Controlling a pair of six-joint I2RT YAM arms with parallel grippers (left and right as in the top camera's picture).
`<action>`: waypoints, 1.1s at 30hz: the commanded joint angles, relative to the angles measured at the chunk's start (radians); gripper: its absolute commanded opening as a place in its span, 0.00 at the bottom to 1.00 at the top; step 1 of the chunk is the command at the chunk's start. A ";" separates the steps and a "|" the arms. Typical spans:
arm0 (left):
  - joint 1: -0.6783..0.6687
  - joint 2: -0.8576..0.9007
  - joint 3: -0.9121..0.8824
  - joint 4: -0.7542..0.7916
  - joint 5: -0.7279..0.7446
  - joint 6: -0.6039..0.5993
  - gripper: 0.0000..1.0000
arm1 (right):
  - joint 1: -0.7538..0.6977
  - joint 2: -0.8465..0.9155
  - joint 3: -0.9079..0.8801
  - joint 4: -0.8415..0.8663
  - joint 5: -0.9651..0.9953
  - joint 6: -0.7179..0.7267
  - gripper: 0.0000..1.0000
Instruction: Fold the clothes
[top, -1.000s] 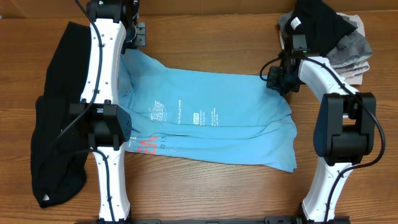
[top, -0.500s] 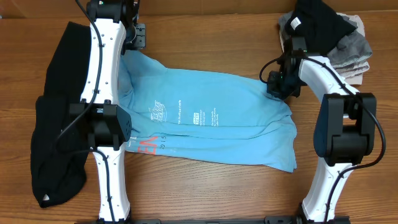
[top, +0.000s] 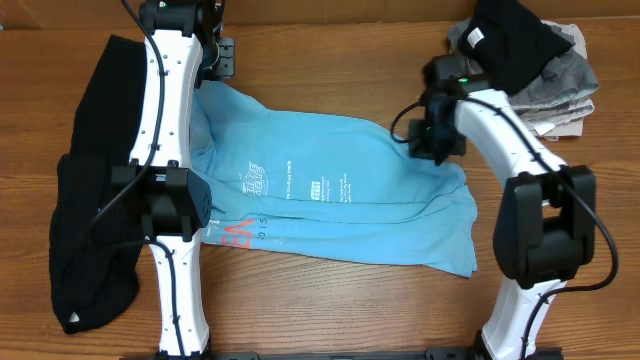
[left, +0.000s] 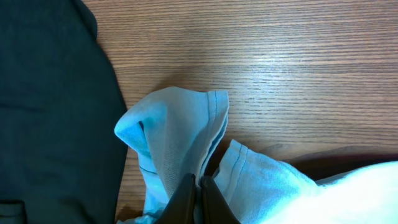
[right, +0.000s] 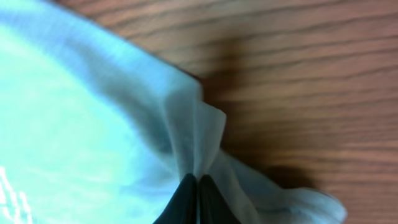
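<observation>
The light blue T-shirt (top: 340, 190) lay spread across the desk (top: 330, 310). The left pincer (left: 198, 186), arm stretched far, pinched its far-left corner. The right pincer (right: 198, 185), arm bent inward, clamped its far-right edge.

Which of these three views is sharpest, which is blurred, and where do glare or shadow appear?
Overhead: sharp and evenly lit, with the T-shirt print distinct. Left wrist: in focus, hem stitching crisp, a pale glare streak on the table. Right wrist: blurred, with a dark shadow on the wood beside the fabric pinched in the right claw.
</observation>
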 joint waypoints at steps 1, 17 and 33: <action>0.005 -0.042 0.022 0.000 -0.005 -0.006 0.04 | 0.055 -0.026 0.017 -0.038 0.087 0.076 0.04; 0.005 -0.042 0.022 0.001 -0.005 -0.006 0.04 | 0.216 -0.051 -0.093 -0.132 0.006 0.185 0.32; 0.005 -0.042 0.022 0.015 -0.005 -0.007 0.04 | 0.024 -0.111 -0.173 0.029 -0.240 -0.089 0.58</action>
